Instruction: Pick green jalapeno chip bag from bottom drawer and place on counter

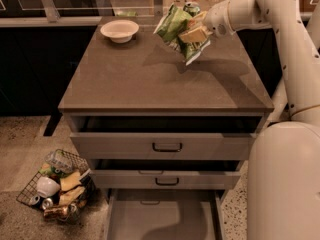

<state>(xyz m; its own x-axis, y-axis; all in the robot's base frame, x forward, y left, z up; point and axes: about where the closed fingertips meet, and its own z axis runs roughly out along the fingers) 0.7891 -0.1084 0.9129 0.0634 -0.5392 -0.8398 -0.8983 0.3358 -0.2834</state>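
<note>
Gripper (196,34) above rear right part of counter (145,79), opening around green jalapeno chip bag (174,25). Bag hangs clear of counter, long axis tilted, lower corner nearest counter. Judgement: set-down spot lies straight below gripper. Below counter front, bottom drawer (165,219) stands open.

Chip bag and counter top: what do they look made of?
Crinkly green chip bag, over the flat grey-brown counter by the gripper: likely thin glossy plastic film; creased, catches light. Counter: stone or composite by look, matte, even tone; cannot tell which.
</note>
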